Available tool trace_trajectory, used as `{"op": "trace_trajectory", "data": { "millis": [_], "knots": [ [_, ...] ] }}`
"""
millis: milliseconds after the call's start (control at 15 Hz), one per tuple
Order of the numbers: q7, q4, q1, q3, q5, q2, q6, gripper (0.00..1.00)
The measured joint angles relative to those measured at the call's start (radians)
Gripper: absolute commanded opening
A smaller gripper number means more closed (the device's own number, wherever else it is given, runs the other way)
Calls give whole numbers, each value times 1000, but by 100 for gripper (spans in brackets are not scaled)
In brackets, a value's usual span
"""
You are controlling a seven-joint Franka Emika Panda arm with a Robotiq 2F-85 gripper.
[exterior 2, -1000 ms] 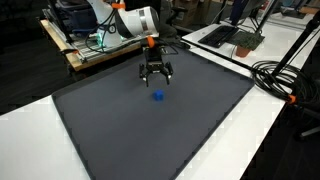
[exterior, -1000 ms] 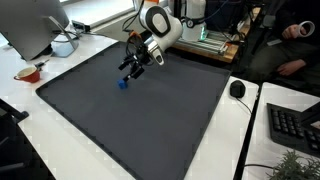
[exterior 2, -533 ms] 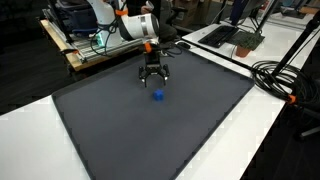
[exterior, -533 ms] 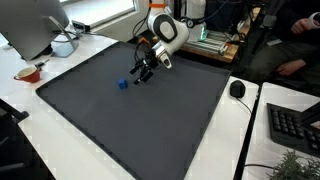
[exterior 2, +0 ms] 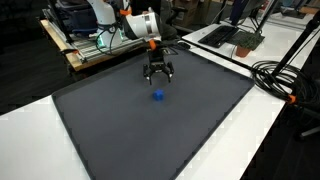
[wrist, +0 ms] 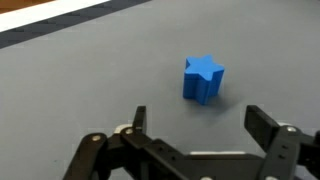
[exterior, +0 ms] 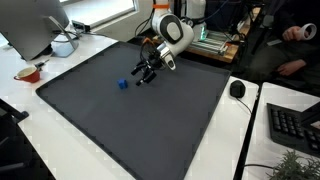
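Gripper (wrist: 195, 114) hung w/ jaws apart, empty, just above the dark mat (exterior 2: 150, 135). Blue star block (wrist: 204, 80) sat on the mat just ahead, not touching. For a clean grab, prob. best: centre over block, drop straight, fingers on notches, not points.

Bright, even indoor light in both exterior views. The dark surface (exterior: 130, 120) is matte with faint soft shadows, and its white borders are nearly blown out. Both are low-res and slightly soft. In the wrist view, the blue star block (wrist: 203, 80) is fairly sharp with 1 soft shadow beside it; the pincer (wrist: 195, 113) is blurry at the bottom edge.
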Motion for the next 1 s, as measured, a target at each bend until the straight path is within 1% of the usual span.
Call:
{"op": "trace_trajectory", "data": {
  "millis": [67,133,200,267,333,533,800,1000],
  "knots": [
    [-10,5,0,-2,5,0,-12,98],
    [-20,10,0,-5,13,1,-18,94],
    [-34,17,0,-9,24,2,-19,95],
    [-46,23,-1,-13,35,4,-19,91],
    [-57,31,-2,-16,43,7,-19,92],
    [-88,56,-3,-24,66,21,-18,90],
    [-142,98,-4,-30,105,55,-16,89],
    [-172,124,-4,-32,128,85,-16,81]
  ]
}}
